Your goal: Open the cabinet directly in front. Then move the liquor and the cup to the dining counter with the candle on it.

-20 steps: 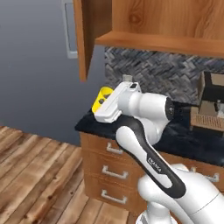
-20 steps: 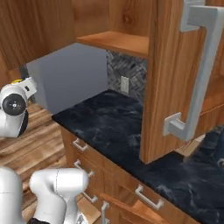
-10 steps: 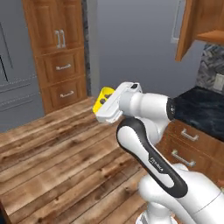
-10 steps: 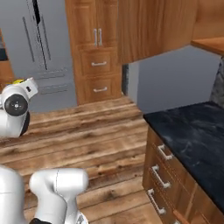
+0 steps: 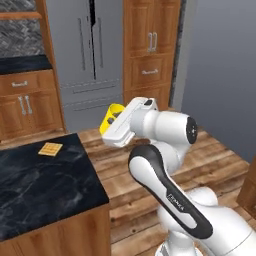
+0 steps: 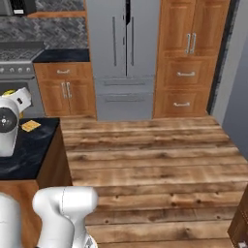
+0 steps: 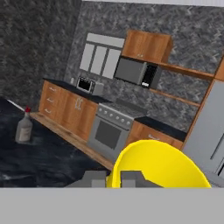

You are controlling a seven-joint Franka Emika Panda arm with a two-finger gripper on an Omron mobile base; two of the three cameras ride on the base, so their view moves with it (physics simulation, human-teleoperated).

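My gripper (image 5: 113, 120) is shut on the cup (image 5: 110, 114), a bright yellow tumbler held up above the dining counter's (image 5: 45, 185) near right corner. In the hand view the cup (image 7: 162, 166) bulges over the fingertips (image 7: 94, 178), with the gripper (image 7: 113, 179) closed at its rim. The liquor (image 7: 24, 127), a greyish bottle with a red cap, stands upright on the dining counter's black veined top (image 7: 57, 159), far from the hand. In the right base view a sliver of the cup (image 6: 8, 91) shows above the hand, over the dining counter (image 6: 29, 145). The cabinet and the candle are out of view.
A flat orange-yellow square (image 5: 50, 149) lies on the island top. Behind stand a grey refrigerator (image 5: 92, 60), tall wood cupboards (image 5: 150, 50) and a stove (image 6: 14, 72). Wood floor (image 6: 145, 160) stretches to the right of the island.
The whole picture has swung: the base has turned away from the drawer counter and open cabinet toward the island and refrigerator. The cup stays in my shut gripper throughout.
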